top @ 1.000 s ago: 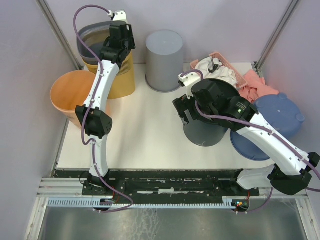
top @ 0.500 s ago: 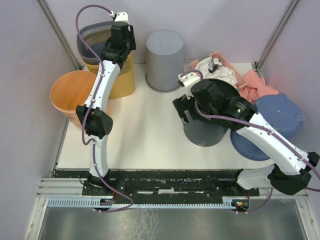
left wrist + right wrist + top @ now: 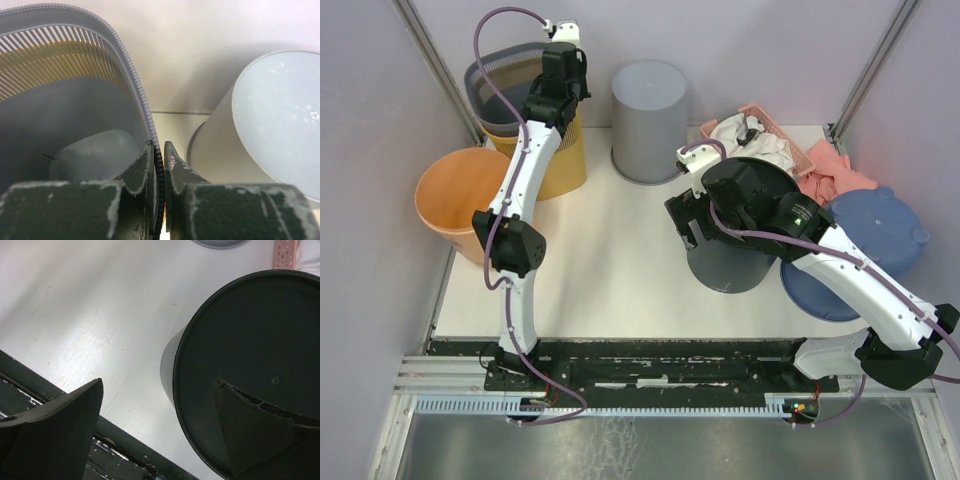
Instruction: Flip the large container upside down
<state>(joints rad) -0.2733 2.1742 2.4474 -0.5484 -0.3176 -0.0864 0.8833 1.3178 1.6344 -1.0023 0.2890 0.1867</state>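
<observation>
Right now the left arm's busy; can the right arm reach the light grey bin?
Probably yes: the right gripper is open and empty; only bare table lies between it and the light grey bin.

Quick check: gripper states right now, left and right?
Left gripper: closed on the rim of the grey slotted basket.
Right gripper: open, holding nothing.

The large container (image 3: 492, 92) is grey, with a slatted upper wall and a ribbed rim (image 3: 131, 70). It stands mouth up, nested inside a yellow bin (image 3: 560, 165), at the far left corner of the table (image 3: 610, 250)
</observation>
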